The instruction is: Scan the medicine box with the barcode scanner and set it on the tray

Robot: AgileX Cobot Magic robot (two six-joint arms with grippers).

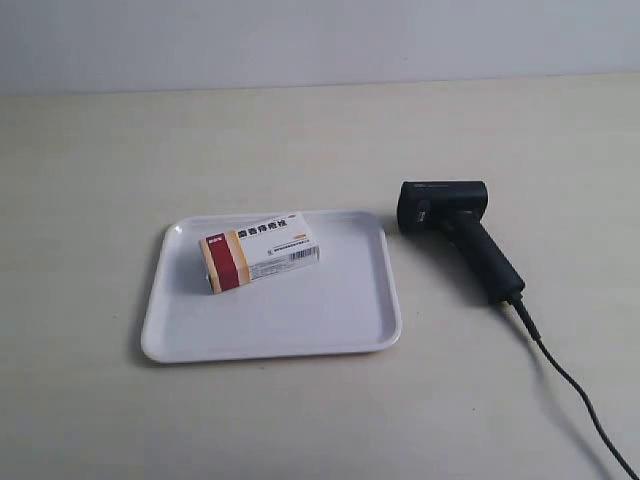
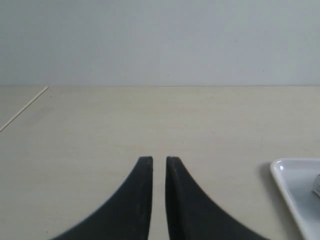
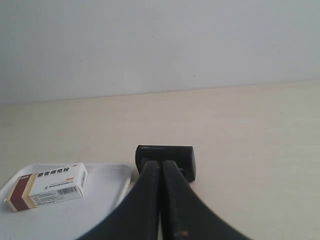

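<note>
The medicine box point(image 1: 258, 250), white with a red and orange end band, lies flat inside the white tray point(image 1: 330, 310), toward its far left part. The black barcode scanner point(image 1: 455, 225) lies on the table just right of the tray, and its cable point(image 1: 570, 385) trails toward the front right. Neither gripper shows in the exterior view. My right gripper point(image 3: 161, 162) is shut and empty, hanging in front of the scanner's head point(image 3: 175, 154), with the box point(image 3: 47, 186) and tray point(image 3: 107, 185) off to one side. My left gripper point(image 2: 159, 159) is shut with only a thin slit, over bare table beside the tray's corner point(image 2: 295, 180).
The beige tabletop point(image 1: 150, 150) runs back to a pale wall. A thin seam line point(image 2: 25, 107) crosses the table in the left wrist view. Nothing else stands on the table.
</note>
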